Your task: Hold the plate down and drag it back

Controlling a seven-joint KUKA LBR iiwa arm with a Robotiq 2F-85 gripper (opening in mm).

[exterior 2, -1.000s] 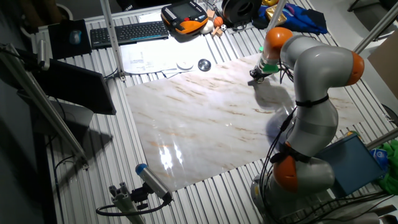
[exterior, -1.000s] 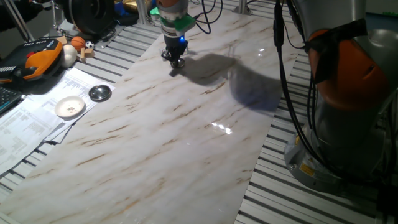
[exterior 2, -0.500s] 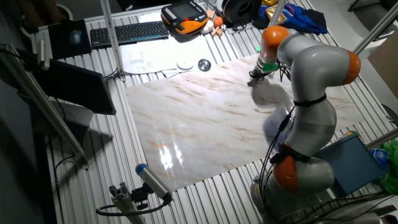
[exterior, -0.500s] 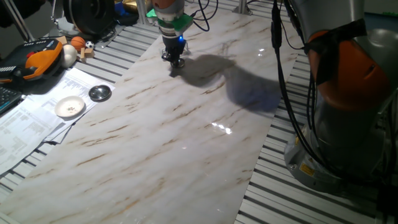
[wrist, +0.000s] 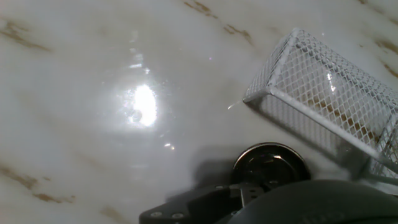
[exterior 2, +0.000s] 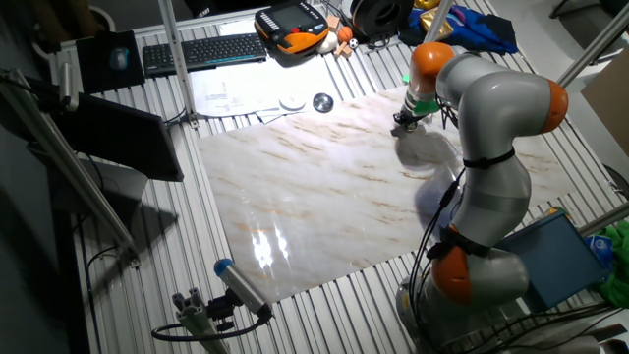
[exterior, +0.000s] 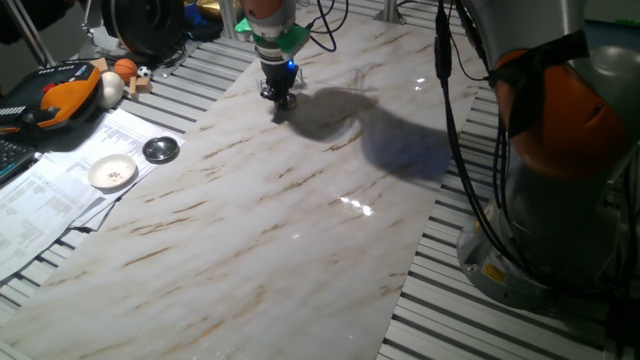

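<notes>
The plate [wrist: 270,165] is a very small round dark metallic disc with a shiny centre, lying on the marble tabletop [exterior: 300,200]. It shows in the hand view just beyond the dark fingertips [wrist: 249,196], which overlap its near edge. In one fixed view my gripper [exterior: 282,101] points straight down with its tip just above the table at the far left part of the marble, and the plate shows under it. In the other fixed view the gripper [exterior 2: 401,125] stands near the far edge. The fingers look closed together.
A white wire-mesh basket [wrist: 326,93] lies on its side right beside the plate. Off the marble to the left are a larger silver-rimmed disc [exterior: 160,150], a white shallow dish [exterior: 112,172], papers and an orange pendant [exterior: 62,95]. The robot base [exterior: 560,180] stands at the right.
The gripper has not moved, tip still just above the table. Nothing else has moved.
</notes>
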